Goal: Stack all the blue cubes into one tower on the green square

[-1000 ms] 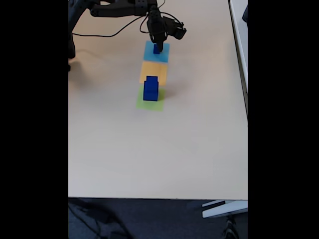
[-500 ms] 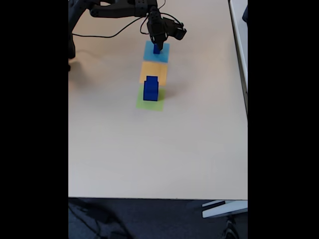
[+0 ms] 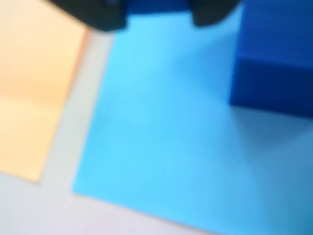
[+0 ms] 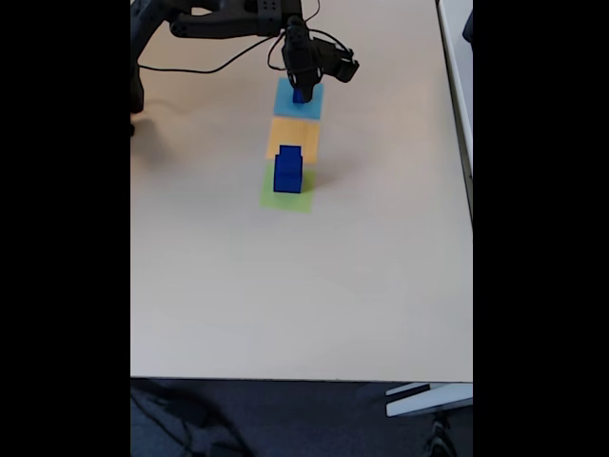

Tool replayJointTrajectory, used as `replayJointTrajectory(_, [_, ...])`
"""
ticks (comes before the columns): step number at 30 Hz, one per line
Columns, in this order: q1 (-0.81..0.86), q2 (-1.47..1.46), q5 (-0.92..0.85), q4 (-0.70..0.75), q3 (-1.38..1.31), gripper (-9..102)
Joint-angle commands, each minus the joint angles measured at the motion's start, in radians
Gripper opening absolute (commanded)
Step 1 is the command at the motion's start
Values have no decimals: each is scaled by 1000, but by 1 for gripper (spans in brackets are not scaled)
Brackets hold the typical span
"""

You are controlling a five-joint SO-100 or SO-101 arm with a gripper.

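Note:
In the fixed view two blue cubes form a short tower (image 4: 287, 168) on the green square (image 4: 284, 200). Farther back, my gripper (image 4: 301, 88) hangs over the light-blue square (image 4: 312, 107), with a small blue cube (image 4: 301, 96) at its tips. The blurred wrist view shows my gripper (image 3: 156, 17) at the top edge. Its two black fingers (image 3: 102, 17) have a strip of dark blue cube (image 3: 156, 5) filling the gap between them, so it looks shut on that cube. Another blue cube (image 3: 274, 54) sits on the light-blue square (image 3: 166, 132) at the right.
An orange square (image 4: 293, 137) lies between the light-blue and green ones, and shows at the left of the wrist view (image 3: 34, 88). The arm's black cable (image 4: 190, 67) trails to the left. The table edge (image 4: 466, 190) runs down the right side.
The gripper's body has shifted slightly right and down over the light-blue square. The tower has not moved.

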Motion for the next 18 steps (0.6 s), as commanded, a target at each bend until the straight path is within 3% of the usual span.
replayJointTrajectory(1, [34,95,2,-28,-5,0])
replayJointTrajectory(10, [106,87,-18,-150,110,0])
replayJointTrajectory(18, [133,78,-20,-150,135,0])
